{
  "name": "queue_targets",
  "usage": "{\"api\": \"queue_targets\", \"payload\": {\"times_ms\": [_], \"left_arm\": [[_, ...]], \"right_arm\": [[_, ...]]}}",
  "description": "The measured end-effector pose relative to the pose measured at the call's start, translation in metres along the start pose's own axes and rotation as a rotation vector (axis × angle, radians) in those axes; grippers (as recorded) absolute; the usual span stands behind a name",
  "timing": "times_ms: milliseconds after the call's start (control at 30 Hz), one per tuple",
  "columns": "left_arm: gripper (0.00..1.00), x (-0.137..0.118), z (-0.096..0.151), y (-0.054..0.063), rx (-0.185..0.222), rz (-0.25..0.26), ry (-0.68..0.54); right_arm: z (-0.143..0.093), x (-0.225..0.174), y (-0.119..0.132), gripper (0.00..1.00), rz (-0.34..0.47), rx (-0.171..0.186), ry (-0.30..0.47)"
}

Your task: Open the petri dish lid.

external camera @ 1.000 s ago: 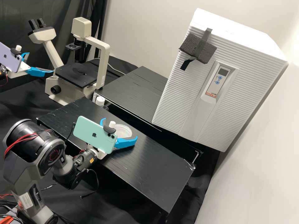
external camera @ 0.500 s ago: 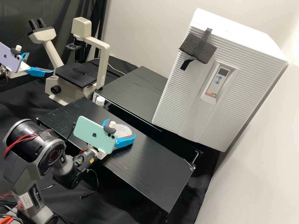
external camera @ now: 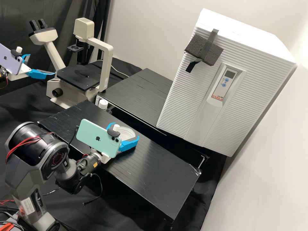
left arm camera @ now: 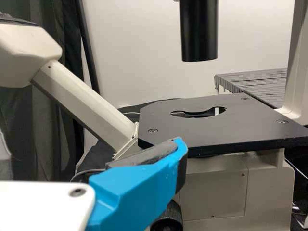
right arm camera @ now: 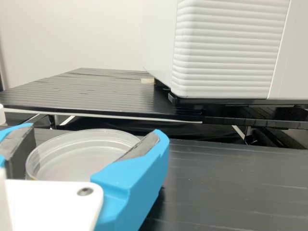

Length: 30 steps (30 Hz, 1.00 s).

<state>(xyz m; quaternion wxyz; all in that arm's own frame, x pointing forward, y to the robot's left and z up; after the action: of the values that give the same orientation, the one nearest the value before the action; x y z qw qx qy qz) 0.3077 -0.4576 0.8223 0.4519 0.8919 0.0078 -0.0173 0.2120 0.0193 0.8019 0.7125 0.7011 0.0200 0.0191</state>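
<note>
In the high view my right gripper [external camera: 125, 131] is on the middle bench platform, its blue fingers on either side of the clear round petri dish lid [external camera: 129, 132]. The right wrist view shows that right gripper [right arm camera: 91, 134] shut on the lid [right arm camera: 72, 161], one dark pad against each side. Whether the lid is apart from the dish beneath cannot be told. My left gripper [external camera: 42, 64] hangs open at the far left beside the microscope, nothing between its fingers. In the left wrist view, the left gripper [left arm camera: 94, 144] is before the microscope's black stage [left arm camera: 192, 130].
A microscope [external camera: 69, 93] stands at the back left. A white-capped bottle [external camera: 103, 104] is by the near platform's [external camera: 154, 173] back edge. Behind lies a second black platform [external camera: 138, 93], with a large white ribbed incubator [external camera: 183, 93] at its right.
The right gripper's fingers have closed inward around the lid. Its arm has since shifted slightly. The left arm has kept still.
</note>
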Motion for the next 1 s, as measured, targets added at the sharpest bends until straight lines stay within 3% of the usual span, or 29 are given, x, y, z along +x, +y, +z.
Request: {"api": "queue_targets", "payload": {"times_ms": [700, 1000], "left_arm": [[1.0, 0.0, 0.0, 0.0, 0.0, 0.0, 0.0], [1.0, 0.0, 0.0, 0.0, 0.0, 0.0, 0.0]], "right_arm": [[-0.002, -0.001, 0.003, 0.0, 0.002, -0.003, 0.019], [0.002, -0.011, 0.025, 0.0, 0.107, 0.065, 0.006]]}}
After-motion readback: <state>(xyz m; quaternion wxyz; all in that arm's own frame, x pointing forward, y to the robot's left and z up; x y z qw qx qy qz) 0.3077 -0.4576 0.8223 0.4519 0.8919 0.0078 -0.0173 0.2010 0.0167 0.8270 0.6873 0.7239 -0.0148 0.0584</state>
